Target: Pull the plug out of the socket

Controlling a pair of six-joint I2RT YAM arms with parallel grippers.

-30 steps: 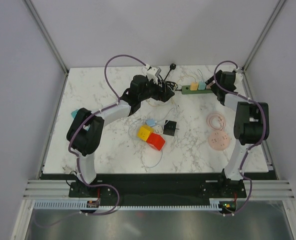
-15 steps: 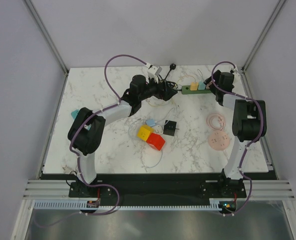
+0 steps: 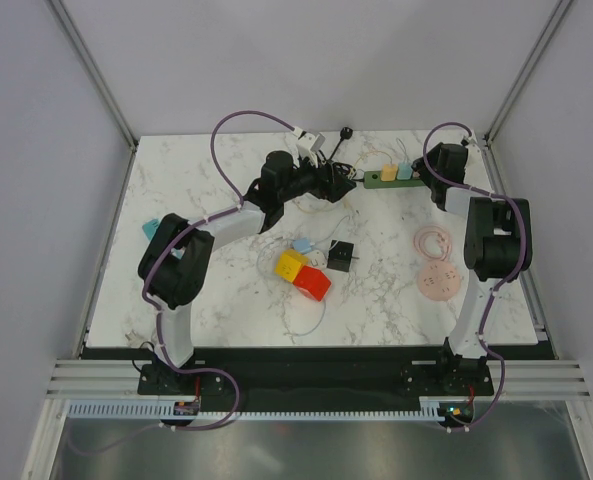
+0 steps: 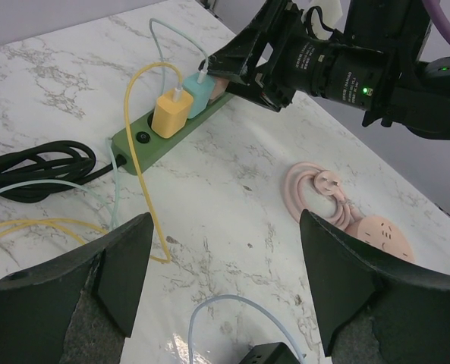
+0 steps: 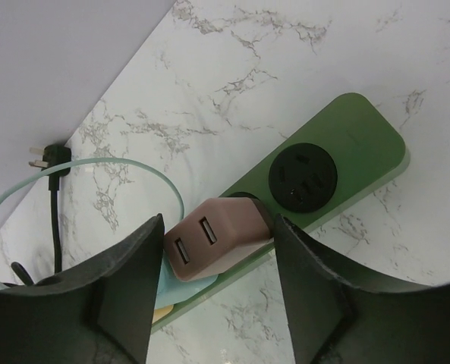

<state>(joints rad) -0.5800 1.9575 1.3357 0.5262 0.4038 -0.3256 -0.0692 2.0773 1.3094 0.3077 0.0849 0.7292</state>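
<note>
Right wrist view: right gripper (image 5: 217, 224) pinches pink USB charger (image 5: 218, 244) on green power strip (image 5: 354, 133); overhead view hides this. Left wrist view: left gripper (image 4: 226, 220) wide, empty.

The left black-and-white arm (image 3: 221, 225) is stretching far across to the back, its black two-finger left gripper (image 4: 226, 243) held high with jaws wide apart. The right black-and-white arm (image 3: 496, 250) is standing folded upright, its black right gripper (image 5: 218, 246) pointing mostly sideways to the left, fingers partway apart, grip unclear.

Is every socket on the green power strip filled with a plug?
No, one black socket sits empty at the end of the strip, beside the pink plug.
</note>
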